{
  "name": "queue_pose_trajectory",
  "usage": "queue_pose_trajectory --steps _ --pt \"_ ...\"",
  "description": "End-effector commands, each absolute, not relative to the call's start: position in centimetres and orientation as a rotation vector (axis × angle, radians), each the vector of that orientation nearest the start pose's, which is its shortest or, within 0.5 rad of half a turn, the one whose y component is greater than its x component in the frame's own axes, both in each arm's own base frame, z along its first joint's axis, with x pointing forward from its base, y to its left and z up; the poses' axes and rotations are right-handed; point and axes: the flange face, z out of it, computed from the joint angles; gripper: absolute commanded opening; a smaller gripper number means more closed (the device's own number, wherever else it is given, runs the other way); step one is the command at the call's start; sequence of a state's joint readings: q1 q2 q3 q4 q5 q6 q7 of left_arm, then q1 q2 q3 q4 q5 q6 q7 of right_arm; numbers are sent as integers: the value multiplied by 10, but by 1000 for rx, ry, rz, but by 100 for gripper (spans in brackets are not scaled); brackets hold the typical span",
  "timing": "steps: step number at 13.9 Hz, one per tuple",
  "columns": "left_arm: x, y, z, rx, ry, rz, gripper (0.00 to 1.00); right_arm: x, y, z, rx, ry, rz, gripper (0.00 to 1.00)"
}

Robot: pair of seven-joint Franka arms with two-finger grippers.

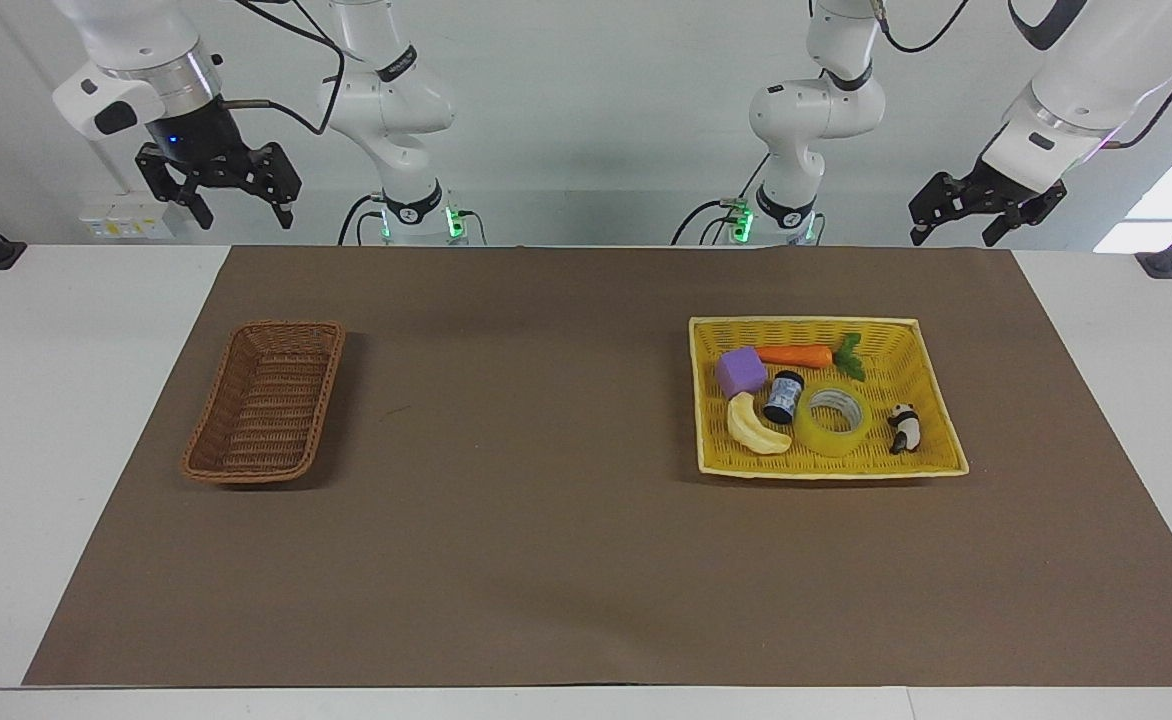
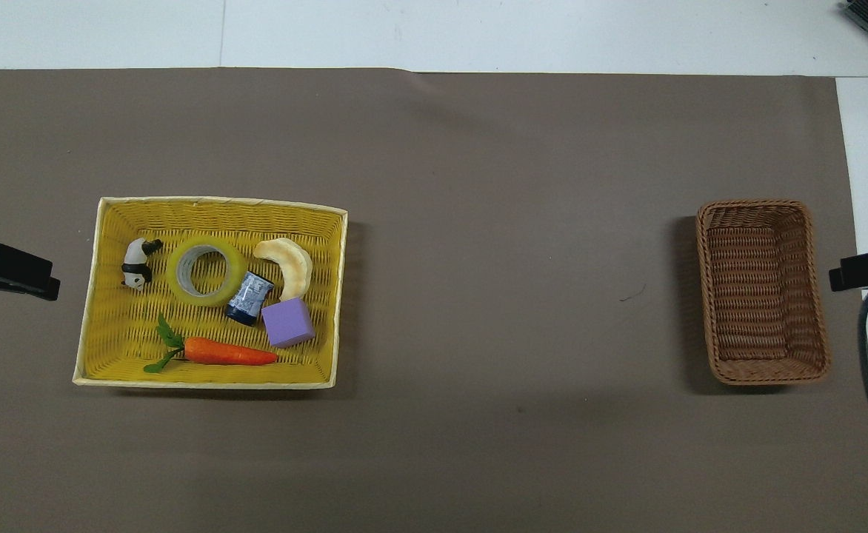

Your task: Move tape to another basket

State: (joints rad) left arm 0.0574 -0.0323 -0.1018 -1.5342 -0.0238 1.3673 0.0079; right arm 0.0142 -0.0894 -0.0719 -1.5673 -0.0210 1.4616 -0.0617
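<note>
Grippers wait raised at the robots' edge of the table as I watch from the remote console: the left gripper (image 1: 954, 236) hangs with fingers spread and empty off the left arm's end of the brown mat (image 1: 546, 520), and the right gripper (image 1: 238, 214) hangs likewise open and empty above the table edge at the right arm's end. Nearest the robots inside the yellow tray (image 2: 212, 205) lies the carrot (image 2: 229, 353), then the purple cube (image 2: 288, 323) and the small dark can (image 2: 249, 297). Farther out in the same tray, the tape (image 2: 206, 271) lies flat, its core ring facing up, between the panda figure (image 2: 136, 264) and the banana (image 2: 289, 263), and just beside the can. The brown wicker basket (image 2: 763, 290) sits well apart, toward the right arm's end of the mat, holding nothing.
</note>
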Motion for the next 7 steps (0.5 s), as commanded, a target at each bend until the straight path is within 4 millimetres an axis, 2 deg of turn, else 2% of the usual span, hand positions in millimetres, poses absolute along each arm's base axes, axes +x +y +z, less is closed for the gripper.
queue_pose_trajectory --steps 1,7 --pt "517 -25 645 -3138 107 189 100 509 -38 664 -3152 -32 9 100" --pt "517 -24 644 -3138 95 191 100 509 -38 664 -3154 -32 9 100"
